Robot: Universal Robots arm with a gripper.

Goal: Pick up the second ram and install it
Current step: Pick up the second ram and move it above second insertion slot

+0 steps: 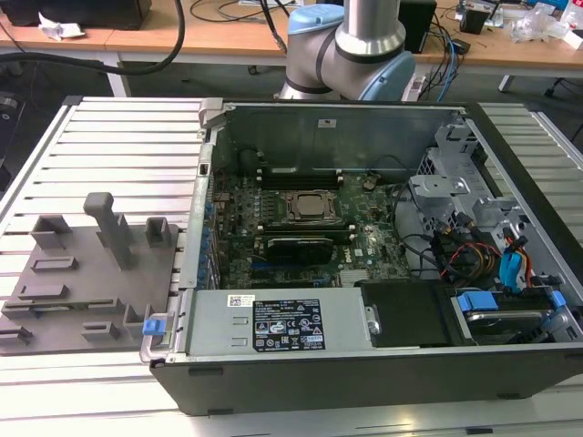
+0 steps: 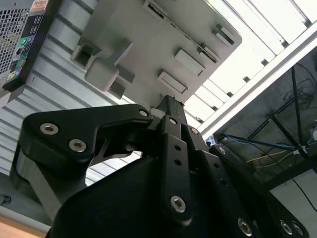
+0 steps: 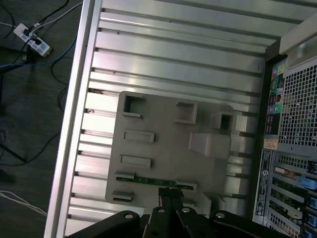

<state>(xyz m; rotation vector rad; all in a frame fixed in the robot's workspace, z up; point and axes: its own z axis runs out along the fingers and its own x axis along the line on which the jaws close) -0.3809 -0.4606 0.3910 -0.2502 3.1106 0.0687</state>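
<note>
The ram (image 3: 148, 180) stands upright in a slot toward the near edge of the grey tray (image 3: 163, 148). The tray rests on the slatted desk (image 3: 173, 64), at the exterior view's left of the open case (image 1: 364, 228). The hand (image 3: 171, 192) hangs above that edge, over the ram, with its fingers together and holding nothing.

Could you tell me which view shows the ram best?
The first wrist view: the ram is a green strip in a slot of the holder, by the gripper. The exterior view shows the holder, the ram too thin to tell; in the second wrist view the gripper covers that spot.
</note>
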